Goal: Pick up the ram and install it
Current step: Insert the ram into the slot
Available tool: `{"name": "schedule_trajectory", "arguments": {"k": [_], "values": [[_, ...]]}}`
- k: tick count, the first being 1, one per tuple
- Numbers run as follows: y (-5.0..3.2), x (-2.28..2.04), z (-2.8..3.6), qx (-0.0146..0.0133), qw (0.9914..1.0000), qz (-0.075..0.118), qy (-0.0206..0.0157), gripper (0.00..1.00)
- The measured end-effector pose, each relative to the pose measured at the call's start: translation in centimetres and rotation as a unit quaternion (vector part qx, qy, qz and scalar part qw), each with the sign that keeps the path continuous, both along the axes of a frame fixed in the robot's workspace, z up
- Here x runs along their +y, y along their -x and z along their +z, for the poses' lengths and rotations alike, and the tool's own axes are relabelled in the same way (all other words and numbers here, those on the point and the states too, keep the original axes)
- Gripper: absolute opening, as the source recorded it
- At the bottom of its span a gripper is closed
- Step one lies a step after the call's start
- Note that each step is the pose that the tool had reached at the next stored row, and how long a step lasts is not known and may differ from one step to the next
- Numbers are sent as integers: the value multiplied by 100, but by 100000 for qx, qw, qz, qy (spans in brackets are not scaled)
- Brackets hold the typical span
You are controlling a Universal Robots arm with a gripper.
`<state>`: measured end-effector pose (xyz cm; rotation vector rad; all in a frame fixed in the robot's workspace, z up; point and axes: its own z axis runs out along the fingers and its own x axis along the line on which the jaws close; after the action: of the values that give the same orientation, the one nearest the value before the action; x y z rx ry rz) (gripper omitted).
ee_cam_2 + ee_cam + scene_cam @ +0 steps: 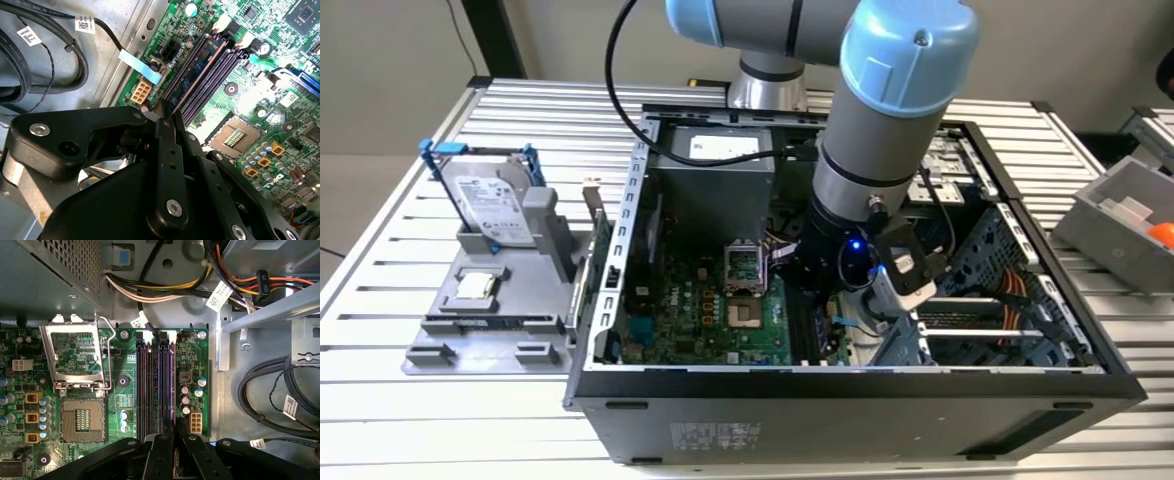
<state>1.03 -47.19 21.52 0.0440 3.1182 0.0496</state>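
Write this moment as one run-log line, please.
arm: inside open computer case | pincer: at black memory slots | thin blue-green ram stick: in slot

Exterior overlooks case (854, 390) — wrist views near motherboard (195, 355).

Ram (202, 67) in the motherboard's (707, 310) slot — hard drive (491, 205) outside the case (854, 400), exterior view's left.

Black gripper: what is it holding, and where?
The thin blue-green ram stick, pinched at its near end by the gripper, standing in the motherboard's black memory slot.
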Motion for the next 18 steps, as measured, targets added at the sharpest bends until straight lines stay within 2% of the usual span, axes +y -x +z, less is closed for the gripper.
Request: {"name": "schedule_trajectory", "arguments": {"k": [5, 10, 18], "values": [[0, 0, -1, 1, 100000, 1, 2, 0], [0, -7, -51, 1, 100000, 0, -204, 0], [0, -7, -54, 3, 100000, 3, -197, 0]]}}
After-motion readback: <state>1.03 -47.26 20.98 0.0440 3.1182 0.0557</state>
